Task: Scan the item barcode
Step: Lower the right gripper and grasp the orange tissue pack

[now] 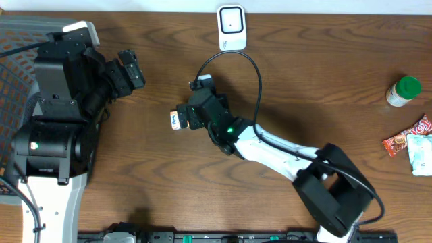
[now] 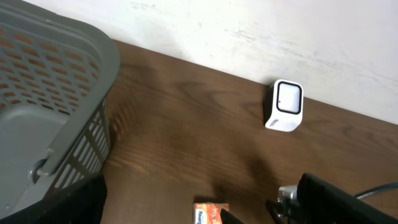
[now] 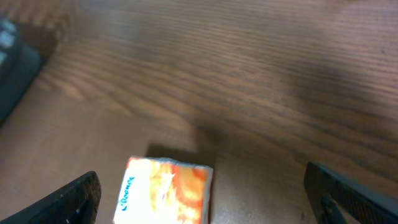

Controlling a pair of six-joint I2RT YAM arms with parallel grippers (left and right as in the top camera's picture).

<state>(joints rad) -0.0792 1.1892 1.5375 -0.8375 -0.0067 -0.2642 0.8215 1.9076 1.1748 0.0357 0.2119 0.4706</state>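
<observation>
**Tissue pack lies below the wide-open right gripper**

The grey basket stands at the table's left edge, its inside mostly hidden by the left arm. The pack rests on the wood, touching neither jaw. The left gripper, also spread wide, holds nothing.

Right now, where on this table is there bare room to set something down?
Bare wood lies between the scanner and the bottle, and along the near edge between the left arm and right arm. Crowded: the middle around the small packet, and the right edge with snack packets.
</observation>
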